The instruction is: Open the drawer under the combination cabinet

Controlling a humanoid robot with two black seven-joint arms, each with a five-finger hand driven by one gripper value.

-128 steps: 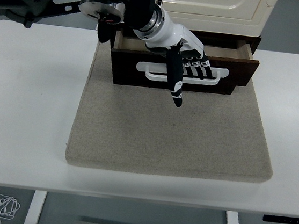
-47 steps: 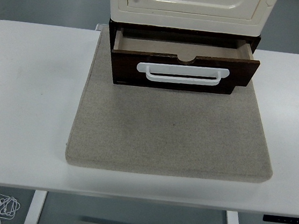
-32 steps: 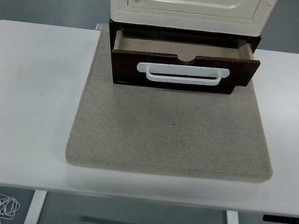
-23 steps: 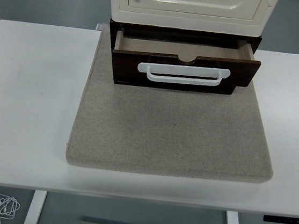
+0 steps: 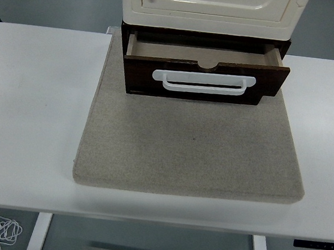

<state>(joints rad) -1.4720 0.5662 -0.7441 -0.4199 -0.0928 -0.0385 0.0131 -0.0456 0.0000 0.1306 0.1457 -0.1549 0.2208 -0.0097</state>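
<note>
Drawer (image 5: 203,80): 1, pulled open, with 1 handle (image 5: 203,82)

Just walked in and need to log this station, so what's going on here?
Nothing is being handled right now: neither robot hand is in view. The dark brown wooden drawer under the cream cabinet is pulled partway out, its inside looking empty, its white bar handle facing the camera. The cabinet sits at the far end of a grey felt mat on the white table. The opening appears done.
</note>
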